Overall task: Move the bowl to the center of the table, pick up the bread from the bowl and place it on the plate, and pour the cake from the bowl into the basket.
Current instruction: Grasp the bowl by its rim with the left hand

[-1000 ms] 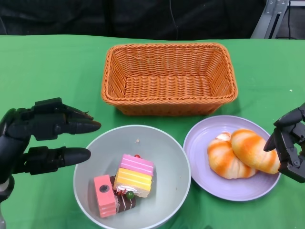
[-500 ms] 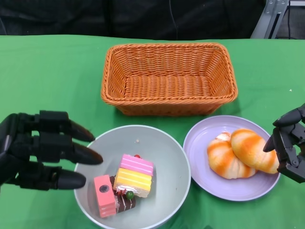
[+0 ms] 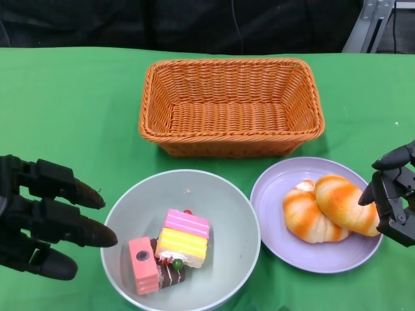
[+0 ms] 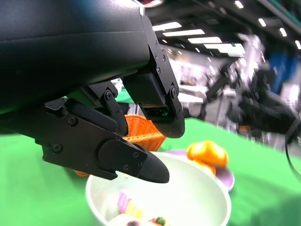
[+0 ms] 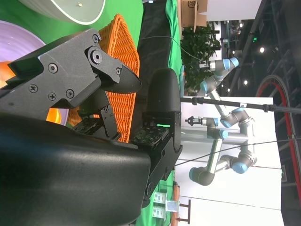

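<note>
The bowl (image 3: 130,214) sits at the near middle of the green table (image 3: 71,110), holding cake pieces (image 3: 168,249) in pink, yellow and brown. Just left of its rim hangs the left hand (image 3: 42,223), fingers spread toward the bowl and holding nothing, not touching it in the head view. To the bowl's right, almost touching it, lies the purple plate (image 3: 311,256) with two orange-striped bread (image 3: 324,210) rolls leaning on each other. The right hand (image 3: 392,197) is at the plate's far right edge, fingers loosely apart and empty, close beside the outer roll. Beyond both dishes stands the orange wicker basket (image 3: 230,107).
</note>
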